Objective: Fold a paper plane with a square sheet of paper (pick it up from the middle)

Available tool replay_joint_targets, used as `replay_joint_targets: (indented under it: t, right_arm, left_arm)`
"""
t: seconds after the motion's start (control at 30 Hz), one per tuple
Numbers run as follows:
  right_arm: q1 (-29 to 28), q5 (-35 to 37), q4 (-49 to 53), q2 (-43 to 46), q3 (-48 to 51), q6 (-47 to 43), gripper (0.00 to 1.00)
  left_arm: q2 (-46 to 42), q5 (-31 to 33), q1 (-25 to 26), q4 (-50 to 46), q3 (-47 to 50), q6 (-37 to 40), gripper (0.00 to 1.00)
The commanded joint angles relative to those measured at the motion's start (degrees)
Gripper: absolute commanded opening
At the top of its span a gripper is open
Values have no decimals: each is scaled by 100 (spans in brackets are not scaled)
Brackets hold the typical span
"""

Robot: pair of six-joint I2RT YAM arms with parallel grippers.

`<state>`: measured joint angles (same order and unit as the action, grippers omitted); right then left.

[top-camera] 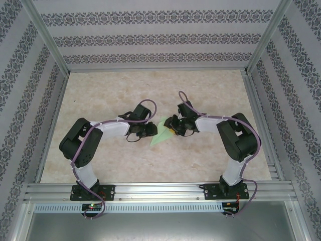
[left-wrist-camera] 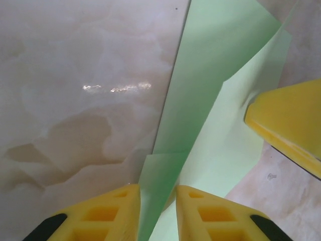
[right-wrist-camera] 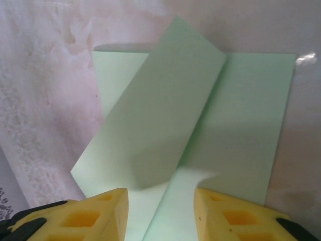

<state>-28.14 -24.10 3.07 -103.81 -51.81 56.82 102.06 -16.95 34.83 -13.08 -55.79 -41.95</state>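
The pale green sheet of paper [top-camera: 159, 135] lies folded into a narrow pointed shape on the marble tabletop, between the two grippers. In the left wrist view its layers [left-wrist-camera: 220, 75] fan out, and a raised fold runs up through the gap of my left gripper [left-wrist-camera: 158, 193], whose yellow jaws stand slightly apart, open. My right gripper [right-wrist-camera: 160, 196] hovers over the paper [right-wrist-camera: 241, 125] with its jaws partly open and closing, and a long flap [right-wrist-camera: 160, 110] lifts off the lower layer. One right fingertip [left-wrist-camera: 286, 120] reaches over the paper's edge. From above, the left gripper [top-camera: 150, 131] and right gripper [top-camera: 174, 129] face each other.
Aluminium frame rails [top-camera: 150, 191] run along the near edge by the arm bases. Patterned walls [top-camera: 160, 40] close in the back and both sides. Bare marble table [top-camera: 125, 90] lies behind and to the sides of the grippers.
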Motion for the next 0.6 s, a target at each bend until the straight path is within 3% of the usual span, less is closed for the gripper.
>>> replay_joint_targets:
  t: [0.0,0.57]
  right_arm:
    - [-60,-96,-356,-131,-182,115,39]
    - [-195,-502,-1409,-270,95,451,31]
  left_arm:
    - [116,107,-80,32,-145,-10,25]
    - [64,137,-201,-92,-72,-18,25]
